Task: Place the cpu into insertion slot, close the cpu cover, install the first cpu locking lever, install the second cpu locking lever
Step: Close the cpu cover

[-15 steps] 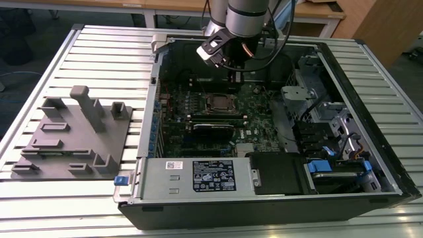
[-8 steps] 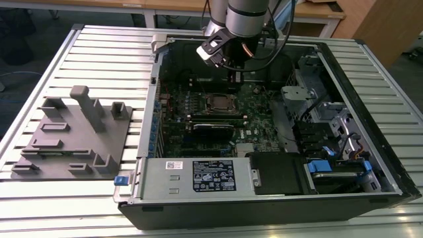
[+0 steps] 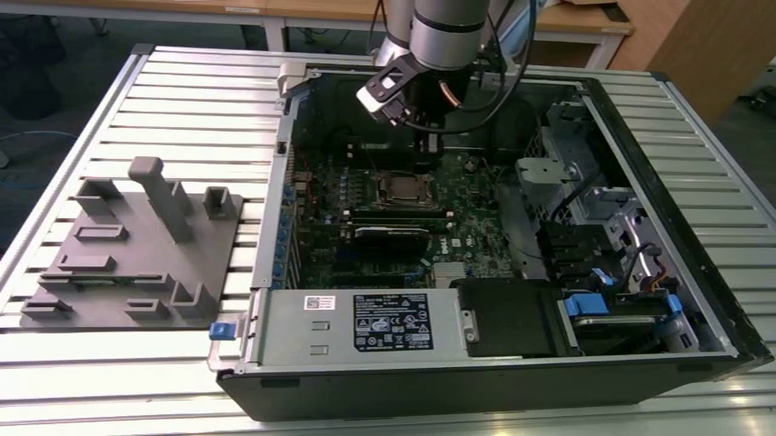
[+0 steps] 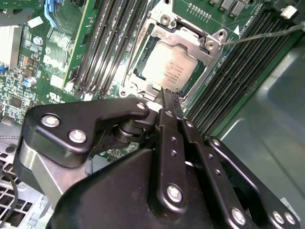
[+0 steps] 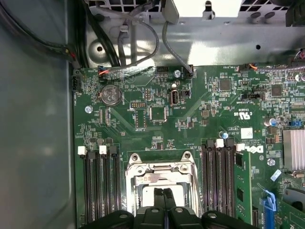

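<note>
- Closest to the lens in the second wrist view: black bolted links of the gripper (image 4: 169, 95), narrowing to two thin fingers (image 4: 165, 104).
- Fingers pressed flat together, tip against tip, nothing held between them; same closed pair visible in the first wrist view.
- Fingertips poised at one edge of the cpu (image 4: 174, 64); touching it or just above it, impossible to tell.
- The cpu seated flat in the insertion slot (image 4: 129, 76), silvery-grey top facing up.
- Cpu cover (image 4: 167, 33) lying down over the insertion slot as a metal frame around the chip, with the chip's top bare through the square window.
- Thin metal rod (image 4: 267, 34) leading away from one corner of the insertion slot, across the neighbouring memory slots (image 4: 238, 71).
- Further long black memory slots on the opposite side, with the insertion slot between the two banks.
- In the exterior view: arm (image 3: 449, 32) reaching down into an open computer case (image 3: 485, 386), above the far part of the green motherboard (image 3: 479, 182).
- Long black card (image 3: 391, 238) on the near side of the insertion slot; power supply (image 3: 363, 320) along the near wall.
- Case resting on a slatted metal desk (image 3: 182, 82).
- Grey moulded fixture (image 3: 134, 245) toward the exterior view's left, just beside the case.
</note>
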Tool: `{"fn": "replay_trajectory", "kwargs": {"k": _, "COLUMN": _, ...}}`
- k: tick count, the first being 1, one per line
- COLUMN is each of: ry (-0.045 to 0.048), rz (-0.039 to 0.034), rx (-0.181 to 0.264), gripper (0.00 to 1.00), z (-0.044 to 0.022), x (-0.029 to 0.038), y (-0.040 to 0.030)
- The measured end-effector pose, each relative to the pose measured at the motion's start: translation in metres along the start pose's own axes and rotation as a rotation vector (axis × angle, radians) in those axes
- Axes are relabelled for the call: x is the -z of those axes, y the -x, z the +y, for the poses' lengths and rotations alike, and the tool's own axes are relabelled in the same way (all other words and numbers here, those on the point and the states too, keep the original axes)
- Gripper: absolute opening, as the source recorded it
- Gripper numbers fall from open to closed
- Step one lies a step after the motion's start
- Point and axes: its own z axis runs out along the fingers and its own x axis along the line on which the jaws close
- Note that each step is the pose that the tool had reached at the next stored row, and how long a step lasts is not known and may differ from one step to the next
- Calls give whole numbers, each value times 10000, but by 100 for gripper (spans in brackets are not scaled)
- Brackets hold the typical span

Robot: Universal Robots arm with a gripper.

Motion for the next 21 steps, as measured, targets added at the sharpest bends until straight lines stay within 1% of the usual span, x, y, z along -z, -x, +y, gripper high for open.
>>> {"fn": "replay_trajectory", "kwargs": {"k": 5, "ry": 19, "rz": 2, "rx": -1, "gripper": 10, "z": -22, "x": -47, "y": 4}}
{"fn": "replay_trajectory", "kwargs": {"k": 8, "ry": 26, "rz": 13, "rx": -1, "gripper": 10, "z": -40, "x": -65, "y": 8}}
{"fn": "replay_trajectory", "kwargs": {"k": 21, "ry": 32, "rz": 32, "rx": 80, "gripper": 10, "z": -62, "x": -68, "y": 9}}
